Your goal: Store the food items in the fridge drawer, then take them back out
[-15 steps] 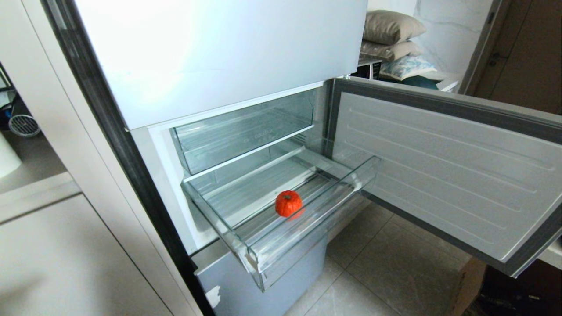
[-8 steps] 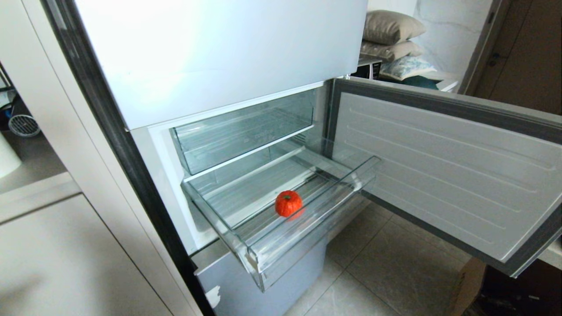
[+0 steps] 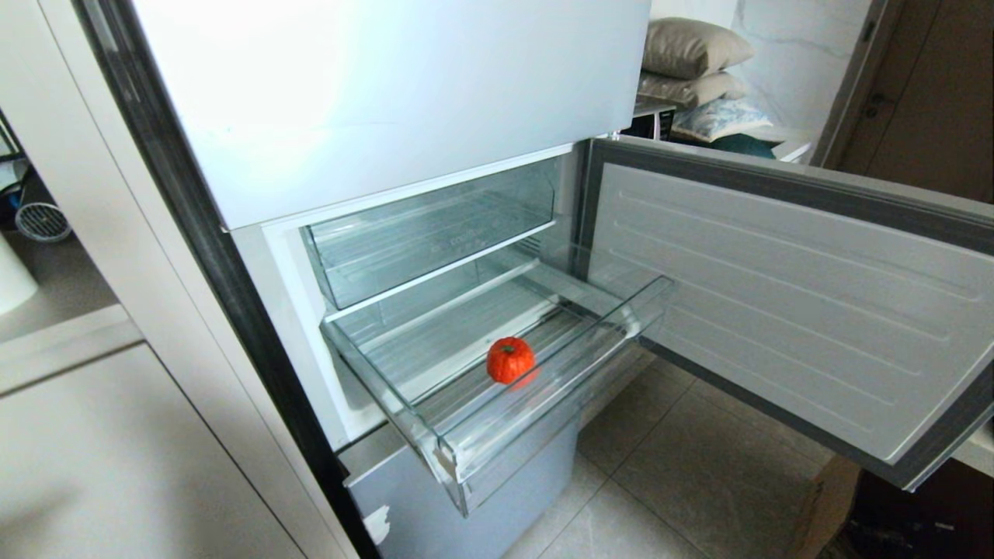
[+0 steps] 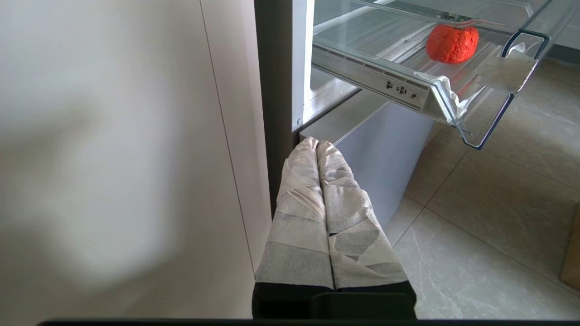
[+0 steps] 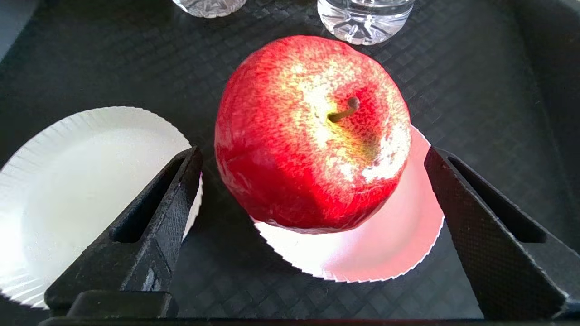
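- Right wrist view: a red apple (image 5: pixel 312 131) sits stem-up on a small pink paper plate (image 5: pixel 385 244), which lies on a dark woven-pattern tray (image 5: pixel 136 59). The right pincer (image 5: pixel 312 199) is spread wide, one finger on each side of the apple and neither touching it.
- A second, bare paper plate (image 5: pixel 81 181) lies just beside the first on the same tray, and the bases of two clear bottles (image 5: pixel 362 18) stand beyond the apple.
- The pumpkin-like toy (image 3: pixel 510 359) already lies in the fridge drawer (image 3: pixel 543 404), near its front lip; the drawer is pulled out beneath the clear bin (image 3: pixel 427 233), with the fridge door (image 3: pixel 776 310) swung open.
- The left pincer (image 4: pixel 317 149), wrapped in pale tape, has its fingers pressed together and empty, low beside the fridge's lower front panel (image 4: pixel 385 154).
- By my reading, the step in hand is picking up the apple. To do it well, lower until the fingers reach the widest part, keep it centred, and close evenly so the round skin does not squirt out or drag the light plate along.
- Compared with the earlier head views, nothing has shifted: the pumpkin toy, drawer and door sit as they did.
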{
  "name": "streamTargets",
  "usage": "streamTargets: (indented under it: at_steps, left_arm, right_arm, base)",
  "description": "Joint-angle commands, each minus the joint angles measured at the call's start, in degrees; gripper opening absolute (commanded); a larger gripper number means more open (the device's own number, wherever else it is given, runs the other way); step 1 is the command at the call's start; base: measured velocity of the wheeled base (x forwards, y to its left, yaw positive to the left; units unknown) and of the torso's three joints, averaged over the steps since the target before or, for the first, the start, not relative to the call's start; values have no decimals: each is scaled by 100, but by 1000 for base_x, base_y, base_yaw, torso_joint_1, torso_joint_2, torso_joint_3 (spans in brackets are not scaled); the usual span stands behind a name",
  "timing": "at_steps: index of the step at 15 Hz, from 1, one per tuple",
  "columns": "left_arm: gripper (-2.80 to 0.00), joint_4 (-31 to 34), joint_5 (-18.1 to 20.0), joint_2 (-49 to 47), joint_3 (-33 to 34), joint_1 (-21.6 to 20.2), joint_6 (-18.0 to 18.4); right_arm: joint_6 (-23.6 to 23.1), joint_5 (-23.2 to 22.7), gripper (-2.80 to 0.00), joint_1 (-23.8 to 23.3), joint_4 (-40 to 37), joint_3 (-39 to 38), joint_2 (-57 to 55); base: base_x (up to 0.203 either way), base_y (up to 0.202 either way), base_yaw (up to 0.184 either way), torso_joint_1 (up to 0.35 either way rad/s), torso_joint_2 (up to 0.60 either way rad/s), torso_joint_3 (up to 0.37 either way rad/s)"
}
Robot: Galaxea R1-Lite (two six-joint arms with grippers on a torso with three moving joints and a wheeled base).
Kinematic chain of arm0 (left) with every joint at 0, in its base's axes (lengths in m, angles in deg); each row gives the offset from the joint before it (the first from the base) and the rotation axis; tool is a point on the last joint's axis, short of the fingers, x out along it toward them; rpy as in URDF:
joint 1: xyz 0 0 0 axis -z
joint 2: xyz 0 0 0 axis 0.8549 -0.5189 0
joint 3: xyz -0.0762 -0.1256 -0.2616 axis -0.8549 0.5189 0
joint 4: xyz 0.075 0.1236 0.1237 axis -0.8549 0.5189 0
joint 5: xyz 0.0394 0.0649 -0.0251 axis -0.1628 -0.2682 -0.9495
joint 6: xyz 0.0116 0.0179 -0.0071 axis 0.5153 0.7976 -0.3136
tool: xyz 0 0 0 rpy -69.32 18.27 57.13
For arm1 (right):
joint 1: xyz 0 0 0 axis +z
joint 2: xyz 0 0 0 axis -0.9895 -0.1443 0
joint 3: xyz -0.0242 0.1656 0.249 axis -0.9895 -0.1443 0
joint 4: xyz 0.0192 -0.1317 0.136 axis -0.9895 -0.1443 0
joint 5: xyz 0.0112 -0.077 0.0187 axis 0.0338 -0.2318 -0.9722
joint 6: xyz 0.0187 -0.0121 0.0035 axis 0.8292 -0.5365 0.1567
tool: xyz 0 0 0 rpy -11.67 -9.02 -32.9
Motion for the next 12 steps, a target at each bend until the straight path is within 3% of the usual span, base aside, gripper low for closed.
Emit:
streamTargets:
  at_steps: [1,7,8,12]
  left_arm:
    - [-280,0,-1,2,0,2,0]
    - [-280,0,-1,2,0,2,0]
    - [-280,0,-1,2,0,2,0]
    - [-280,0,-1,2,0,2,0]
  right_arm:
    - [-8,-16,0,2,23,47,-68]
    - [0,-25,0,25,14,75,-103]
    - [0,-25,-280,29,5,75,-96]
    - [-18,-183,-280,29,-13,75,-85]
  base:
    - [0,0,0,0,0,0]
    - [0,0,0,0,0,0]
    - [0,0,0,0,0,0]
    - [0,0,0,0,0,0]
